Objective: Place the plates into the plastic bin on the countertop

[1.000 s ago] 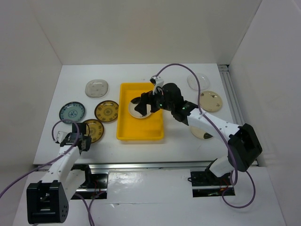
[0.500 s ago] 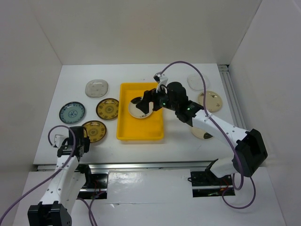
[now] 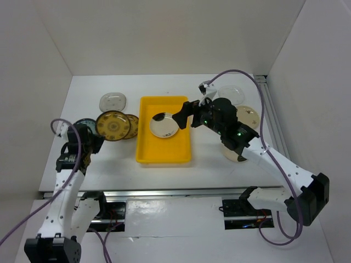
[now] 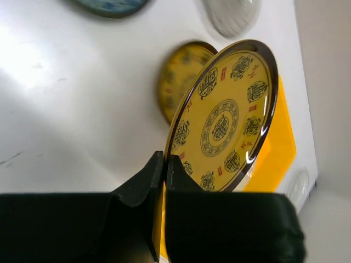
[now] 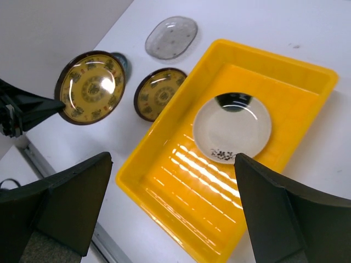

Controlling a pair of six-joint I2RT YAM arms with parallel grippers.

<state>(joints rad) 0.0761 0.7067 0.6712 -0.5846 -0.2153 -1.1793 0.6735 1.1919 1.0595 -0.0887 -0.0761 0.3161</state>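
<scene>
While pinched at rim by left gripper (image 4: 164, 161), hangs tilted left of bin (image 3: 164, 155): gold plate (image 4: 225, 123); bin rightward of jaws. Right gripper (image 5: 173, 181) over bin, splayed, empty.

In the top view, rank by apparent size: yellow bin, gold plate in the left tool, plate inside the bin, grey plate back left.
1. yellow bin
2. gold plate, but raised nearer the camera, so unsure
3. plate inside the bin and grey plate look alike

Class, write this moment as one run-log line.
left gripper: shut on rim of gold plate | right gripper: open, over yellow bin | yellow bin: one white plate inside
</scene>
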